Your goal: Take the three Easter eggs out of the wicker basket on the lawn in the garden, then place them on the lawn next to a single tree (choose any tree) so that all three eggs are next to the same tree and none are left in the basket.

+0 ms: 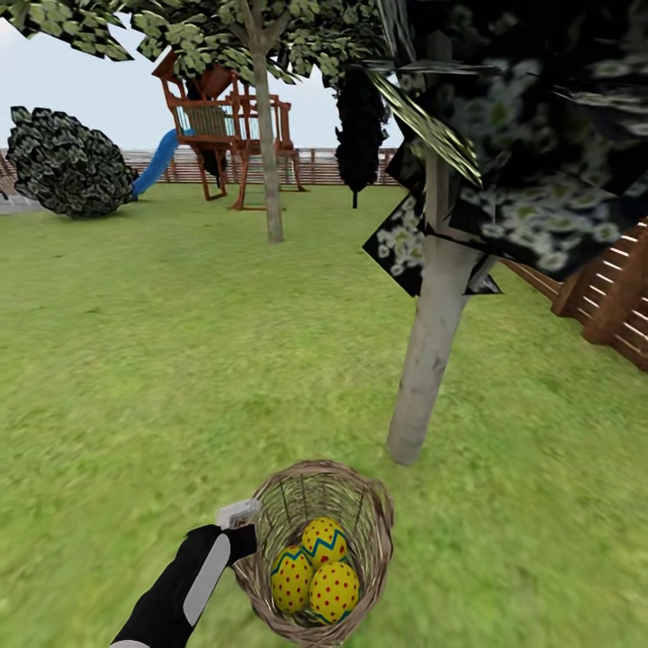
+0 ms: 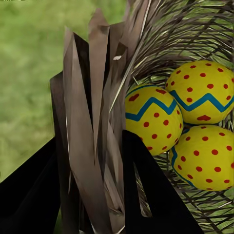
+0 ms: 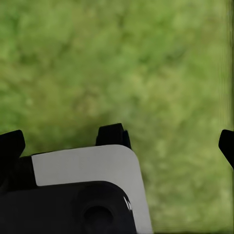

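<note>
Pinching the woven twig rim, the left gripper (image 1: 241,533) holds the wicker basket (image 1: 378,522) on mottled lawn (image 1: 135,360); three dotted Easter eggs (image 1: 317,569) nestle inside, near the smooth pale tree (image 1: 432,360). The right gripper (image 3: 168,141) seems spread over grass.

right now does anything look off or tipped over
The basket is tilted toward the camera, its rim pinched in the left gripper's jaws, apparently lifted off the grass. All three eggs sit bunched inside; none spilled. Tree stands just behind.
</note>
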You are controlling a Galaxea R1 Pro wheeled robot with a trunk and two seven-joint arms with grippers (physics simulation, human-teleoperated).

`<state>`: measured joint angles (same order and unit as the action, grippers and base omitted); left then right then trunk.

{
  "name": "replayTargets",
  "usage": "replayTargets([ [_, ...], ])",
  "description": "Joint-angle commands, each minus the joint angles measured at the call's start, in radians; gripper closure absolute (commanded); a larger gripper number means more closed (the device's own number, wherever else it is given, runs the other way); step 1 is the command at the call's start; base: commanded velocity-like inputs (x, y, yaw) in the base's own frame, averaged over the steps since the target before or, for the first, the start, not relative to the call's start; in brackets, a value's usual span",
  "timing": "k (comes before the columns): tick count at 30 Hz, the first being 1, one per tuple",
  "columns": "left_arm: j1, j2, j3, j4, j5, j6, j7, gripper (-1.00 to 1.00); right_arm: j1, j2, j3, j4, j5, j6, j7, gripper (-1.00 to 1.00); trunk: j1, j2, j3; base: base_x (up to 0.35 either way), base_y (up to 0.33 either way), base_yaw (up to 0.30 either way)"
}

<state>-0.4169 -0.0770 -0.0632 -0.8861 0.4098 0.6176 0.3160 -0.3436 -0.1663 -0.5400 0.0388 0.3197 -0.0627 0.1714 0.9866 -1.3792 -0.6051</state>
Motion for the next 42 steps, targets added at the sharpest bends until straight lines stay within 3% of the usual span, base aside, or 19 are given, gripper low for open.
replayTargets([
  [1,0.0,0.0,-0.002,-0.002,0.017,0.001,0.009,1.0,-0.002,-0.001,-0.008,0.004,0.009,-0.006,0.0,-1.0,0.0,-0.001,-0.001,0.055,0.0,-0.281],
  [4,0.0,0.0,-0.003,-0.001,0.017,0.001,0.009,1.0,-0.002,-0.002,-0.011,0.003,0.007,-0.009,-0.002,-1.0,0.0,-0.001,-0.003,0.223,0.0,-0.281],
  [7,0.0,0.0,-0.002,0.001,0.017,0.001,0.009,1.0,-0.002,-0.002,-0.012,0.003,-0.046,-0.008,-0.003,-1.0,0.0,-0.001,-0.004,0.332,0.0,-0.281],
  [9,0.0,0.0,-0.002,0.001,0.017,0.001,0.009,1.0,-0.002,-0.002,-0.011,0.003,-0.055,-0.008,-0.003,-1.0,0.0,-0.001,-0.005,0.338,0.0,-0.277],
  [20,0.0,0.0,-0.003,0.002,0.017,-0.001,0.009,1.0,-0.002,-0.003,-0.003,0.003,-0.048,-0.007,-0.003,-1.0,0.0,-0.001,-0.007,0.334,0.0,-0.059],
  [27,0.0,0.0,-0.002,0.008,0.017,-0.002,0.009,1.0,-0.018,-0.012,-0.005,-0.019,-0.048,0.004,0.001,-1.0,0.0,-0.001,-0.007,0.019,0.0,0.0],
  [28,0.0,0.0,-0.002,0.008,0.017,-0.003,0.01,1.0,-0.028,-0.012,-0.005,-0.039,-0.048,0.042,0.0,-1.0,0.0,-0.001,-0.007,0.0,0.0,0.0],
  [31,0.0,0.0,-0.003,0.007,0.016,-0.004,0.011,1.0,-0.084,-0.008,-0.007,-0.237,-0.05,0.318,-0.01,-1.0,0.0,-0.001,-0.007,0.0,0.0,0.0],
  [32,0.0,0.0,-0.003,0.008,0.017,-0.004,0.011,1.0,-0.109,-0.007,-0.008,-0.265,-0.051,0.343,-0.027,-1.0,0.0,-0.001,-0.007,0.0,0.0,0.0],
  [36,0.0,0.0,-0.002,0.008,0.017,-0.003,0.011,1.0,-0.129,-0.005,-0.01,-0.271,-0.05,0.314,-0.034,-1.0,0.0,-0.001,-0.007,0.0,0.0,0.0],
  [40,0.0,-0.001,-0.003,0.009,0.017,-0.001,0.013,1.0,-0.129,-0.005,-0.008,-0.277,-0.05,0.304,-0.027,-1.0,0.015,-0.029,-0.019,0.0,0.0,0.0],
  [42,0.0,-0.001,-0.003,0.009,0.016,-0.002,0.014,1.0,-0.129,-0.008,-0.007,-0.279,-0.049,0.26,0.026,-1.0,0.023,-0.043,-0.026,0.0,0.0,0.0],
])
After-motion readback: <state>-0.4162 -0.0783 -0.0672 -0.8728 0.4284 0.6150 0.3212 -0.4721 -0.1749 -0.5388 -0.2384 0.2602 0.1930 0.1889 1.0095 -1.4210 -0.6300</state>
